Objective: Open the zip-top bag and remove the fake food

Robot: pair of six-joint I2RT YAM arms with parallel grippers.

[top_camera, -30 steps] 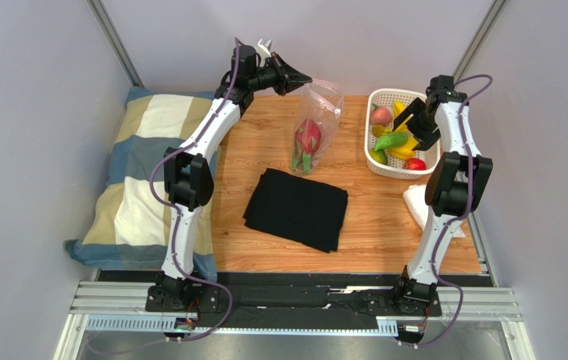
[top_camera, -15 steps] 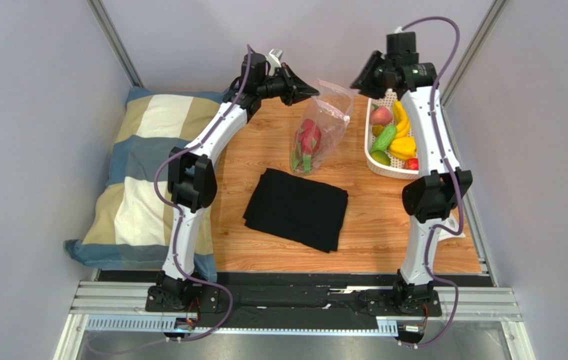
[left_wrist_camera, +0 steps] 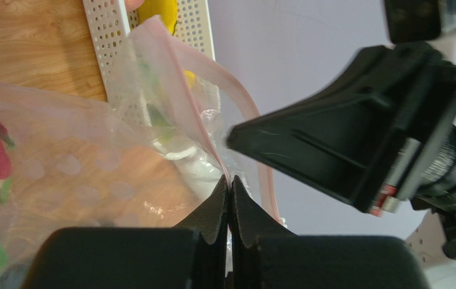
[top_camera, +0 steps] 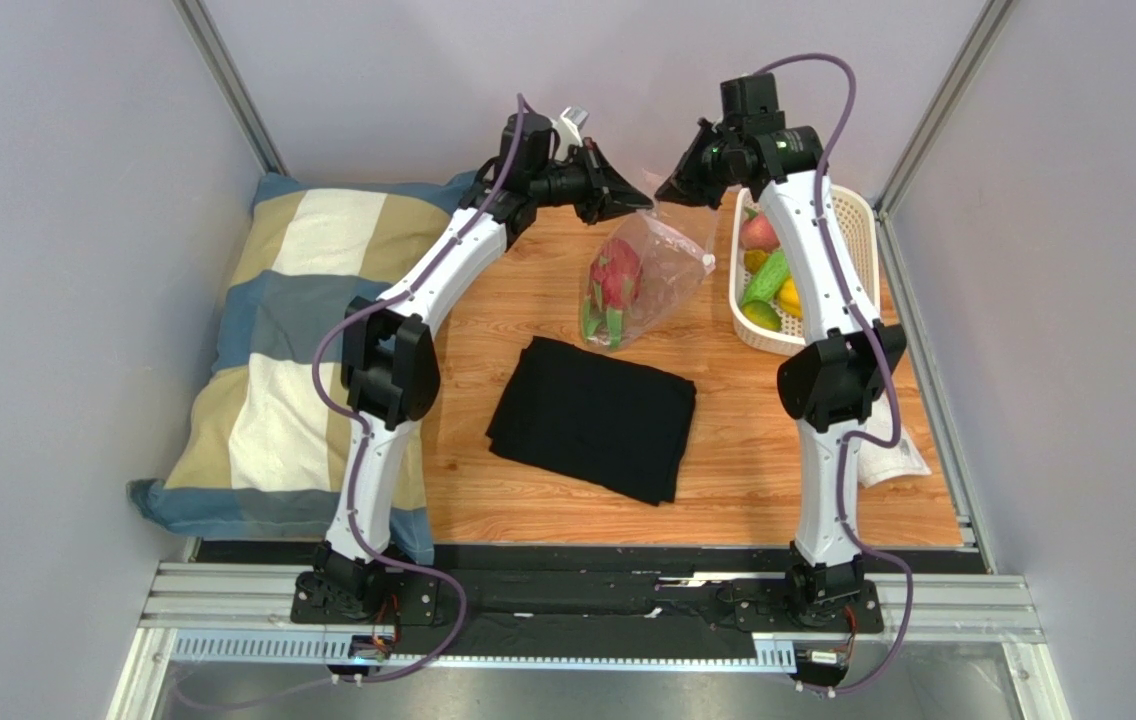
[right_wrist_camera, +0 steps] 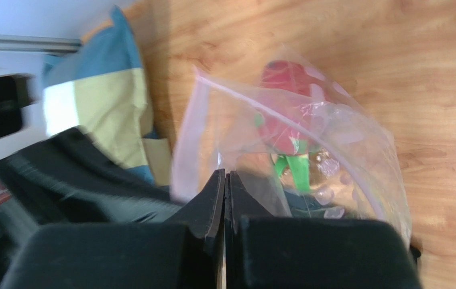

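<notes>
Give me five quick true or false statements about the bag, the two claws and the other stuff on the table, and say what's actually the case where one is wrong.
1. The left claw is pinched shut on the bag's top edge. True.
2. The spiky red fruit lies in the basket. False: it sits inside the bag.
3. The black cloth is spread over the pillow. False: it lies on the wooden table, beside the pillow.
4. The basket holds several toy fruits. True.
5. The right claw is wide open, above the basket. False: it is shut at the bag's mouth, facing the left claw.
</notes>
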